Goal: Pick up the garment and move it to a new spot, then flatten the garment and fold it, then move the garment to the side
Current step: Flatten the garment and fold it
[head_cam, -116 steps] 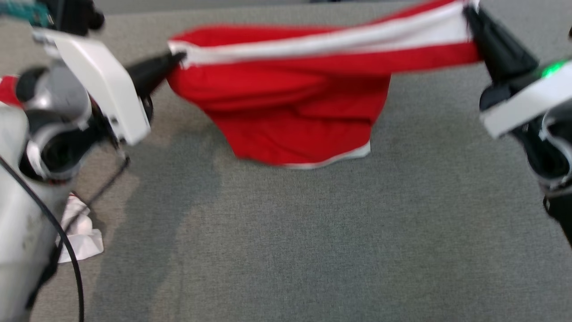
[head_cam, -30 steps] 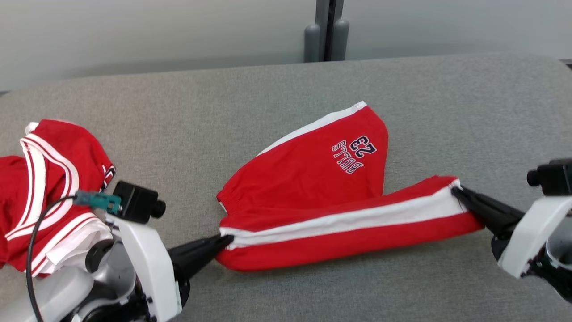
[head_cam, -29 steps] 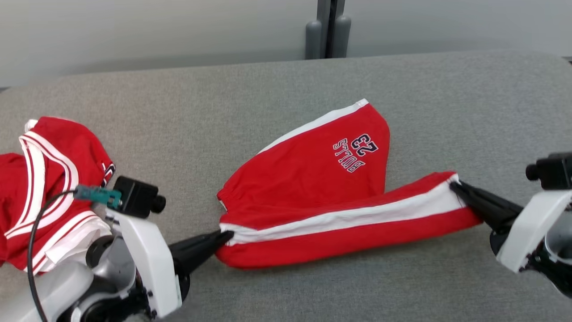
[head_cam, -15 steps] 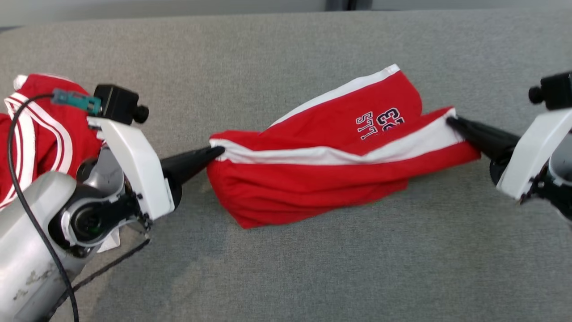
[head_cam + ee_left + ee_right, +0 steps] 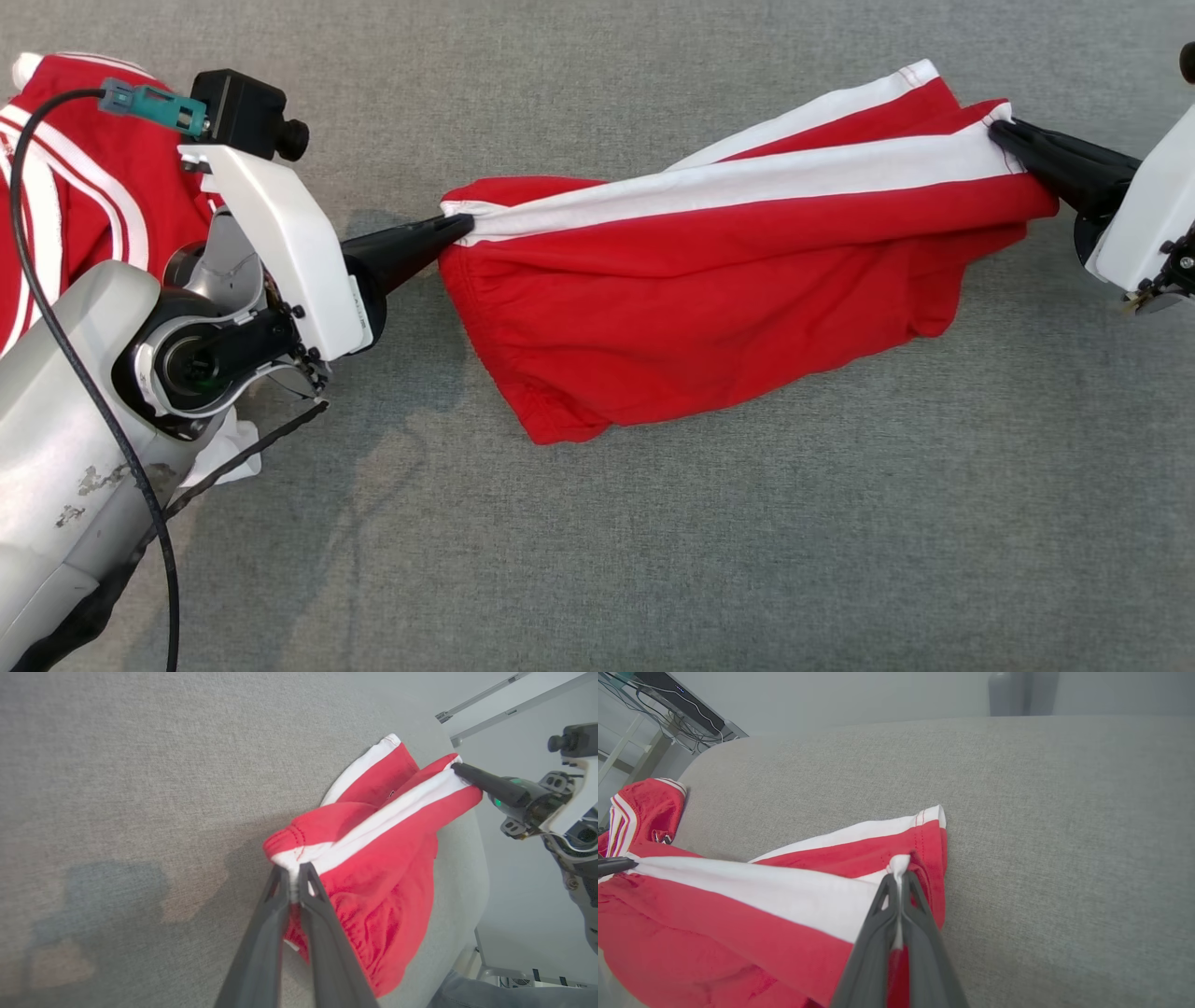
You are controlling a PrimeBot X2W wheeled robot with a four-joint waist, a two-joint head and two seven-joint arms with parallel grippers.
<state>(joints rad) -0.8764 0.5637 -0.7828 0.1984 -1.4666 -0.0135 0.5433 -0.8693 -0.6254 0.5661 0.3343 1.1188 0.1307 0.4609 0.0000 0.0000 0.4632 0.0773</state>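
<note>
At the far left, by the far left corner of the table (image 5: 653, 560), lies a red jersey (image 5: 56, 159). It is soft and bunched up, with thin white stripes. It has a small dark badge, too small for me to read. A crumpled white cloth (image 5: 219, 457) peeks out from under my left arm.

The table has a grey woven cover that looks a bit rough. Its corners are round.

On my left wrist sits a small black camera (image 5: 245, 112) with a teal plug (image 5: 149, 101) and a thin black cable (image 5: 84, 392).

Next comes my left gripper (image 5: 464, 224). Its two long dark fingers are pinched tight on the shorts (image 5: 709, 308). They grip the end of the wide white stripe, right at the waistband, where the cloth is gathered into tiny wrinkles.

The shorts are red and soft, like a sweatshirt. They reach from the middle of the table to near its right edge. The white stripe is pulled straight and tight between my two grippers. Below it the red cloth sags in a loose, baggy fold with a rounded bottom. The other leg, with its own white stripe, lies on the table behind. There is a dark print on it, but most of it is hidden and I cannot read it.

At the right, my right gripper (image 5: 999, 131) is squeezed closed on the other end of the white stripe, at the leg hem. A little tuft of white cloth pokes out between its fingertips.
</note>
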